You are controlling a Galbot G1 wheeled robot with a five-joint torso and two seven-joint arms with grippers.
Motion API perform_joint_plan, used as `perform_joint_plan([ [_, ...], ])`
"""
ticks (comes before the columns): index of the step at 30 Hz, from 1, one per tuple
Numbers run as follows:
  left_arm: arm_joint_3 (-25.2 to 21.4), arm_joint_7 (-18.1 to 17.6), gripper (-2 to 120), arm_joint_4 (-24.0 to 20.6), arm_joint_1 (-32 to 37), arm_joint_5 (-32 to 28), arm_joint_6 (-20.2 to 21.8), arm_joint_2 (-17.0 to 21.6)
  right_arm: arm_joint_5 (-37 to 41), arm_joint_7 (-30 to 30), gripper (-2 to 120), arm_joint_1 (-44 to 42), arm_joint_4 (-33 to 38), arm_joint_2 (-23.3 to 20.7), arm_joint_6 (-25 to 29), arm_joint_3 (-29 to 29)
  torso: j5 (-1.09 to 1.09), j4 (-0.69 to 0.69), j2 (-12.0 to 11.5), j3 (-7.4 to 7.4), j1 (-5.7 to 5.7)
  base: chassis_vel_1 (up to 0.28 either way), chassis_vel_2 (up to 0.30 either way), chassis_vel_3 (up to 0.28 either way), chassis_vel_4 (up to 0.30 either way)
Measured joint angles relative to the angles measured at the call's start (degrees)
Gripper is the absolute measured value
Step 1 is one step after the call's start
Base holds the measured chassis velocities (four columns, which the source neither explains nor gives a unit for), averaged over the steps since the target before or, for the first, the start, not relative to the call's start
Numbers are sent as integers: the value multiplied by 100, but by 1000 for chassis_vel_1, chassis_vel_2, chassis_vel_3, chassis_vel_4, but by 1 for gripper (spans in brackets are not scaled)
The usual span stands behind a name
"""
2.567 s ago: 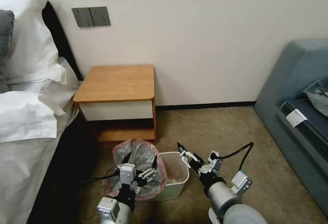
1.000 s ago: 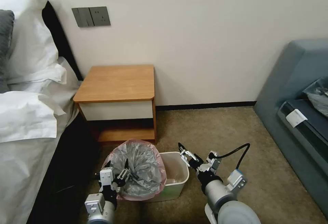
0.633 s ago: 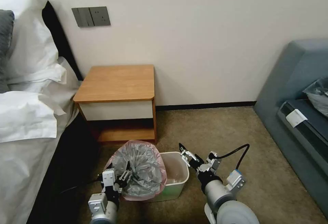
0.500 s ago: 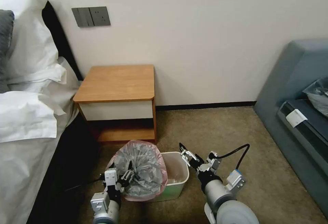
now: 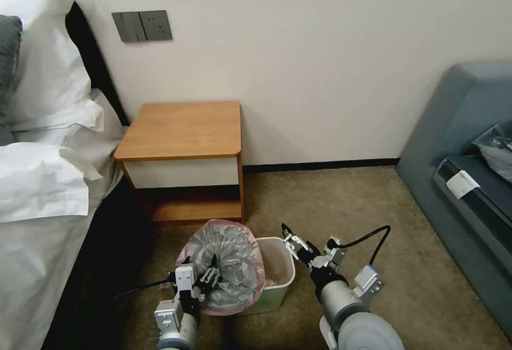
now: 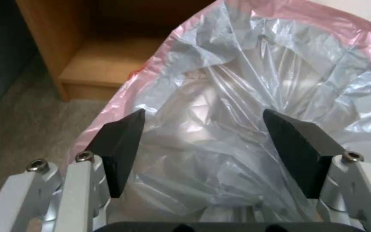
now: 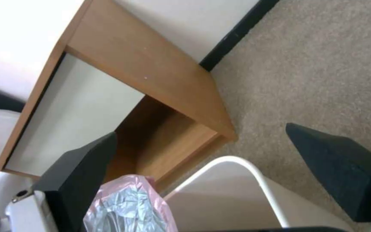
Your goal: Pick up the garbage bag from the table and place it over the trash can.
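The left gripper (image 5: pixel 205 277) has slid back in toward the middle from where it sat a second ago, out at the far left edge of the garbage bag (image 5: pixel 226 264), and now it's right up against the crinkled grey plastic at the bag's near side. From the left wrist view the two black fingers (image 6: pixel 121 148) are spread wide with the bag's mouth between them, film bulging in the gap, nothing pinched, so that hand is released and not holding anything. The bag itself sits puffed up over the left end of the trash can (image 5: pixel 277 272), pink rim ringing the top, but the right half of the cream-white bin is bare, its rolled rim uncovered and the inside open to view. So the bag is off the nightstand (image 5: pixel 184 128) and on the can, yet only partly draped, and my read is the job is maybe two-thirds done. The right gripper (image 5: pixel 293 243) hovers just beside the bin's far right corner, jaws parted and empty, barely shifted over these last seconds; its wrist view looks down past its own fingers (image 7: pixel 340 167) at the bare white rim (image 7: pixel 254 174) and a corner of pink plastic. That return of the left hand suggests it's lining up a fresh grab on the rim, likely to stretch the film across the uncovered side.
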Motion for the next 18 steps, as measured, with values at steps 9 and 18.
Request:
perform_joint_plan([
  [9, -55, -52, 72, 25, -21, -94, 88, 30, -14, 0, 100, 51, -48, 16, 1, -52, 0, 0, 0, 0, 0, 0, 0, 0, 0],
  [18, 3, -71, 72, 146, -131, -266, 198, 6, -16, 0, 100, 64, -104, -17, 2, -52, 0, 1, 0, 0, 0, 0, 0, 0, 0],
])
